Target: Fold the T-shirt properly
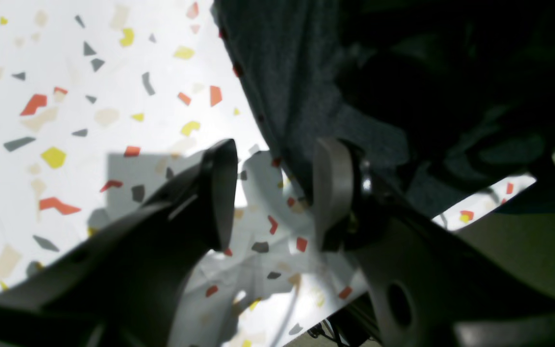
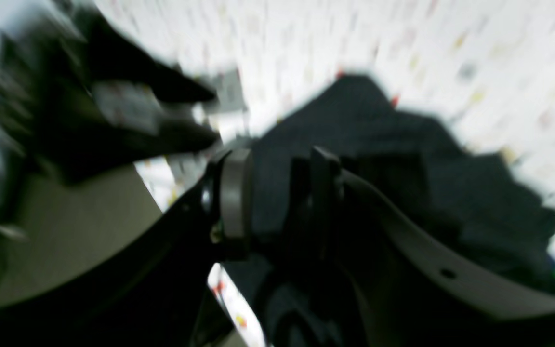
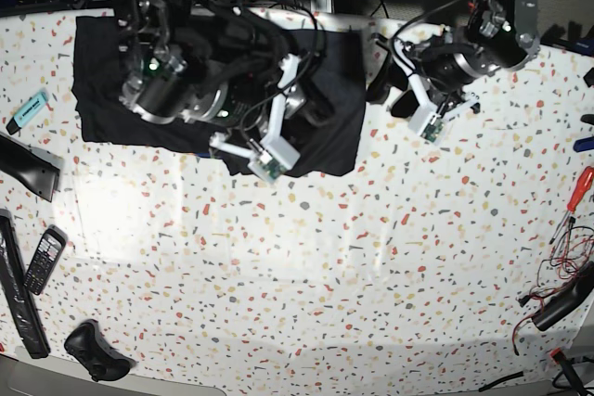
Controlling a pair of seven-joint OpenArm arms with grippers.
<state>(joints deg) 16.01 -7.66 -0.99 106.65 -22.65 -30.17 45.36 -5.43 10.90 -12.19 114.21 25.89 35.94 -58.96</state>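
On the speckled terrazzo-patterned surface (image 3: 306, 266) lies the soft, rumpled black T-shirt (image 3: 102, 90). The left hand (image 1: 272, 197) is partly open, holding nothing beside the cloth's edge. The right hand (image 2: 277, 202), blurred, hovers partly open over the shirt.

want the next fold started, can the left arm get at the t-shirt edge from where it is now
Probably yes. The left gripper stands open with only bare table between its jaws, and the T-shirt hem lies right beside one of them. Nothing sits between them, so a short shift should reach it.

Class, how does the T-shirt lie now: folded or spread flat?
Partly folded. The T-shirt forms a rumpled black block at the table's far edge, layers bunched.
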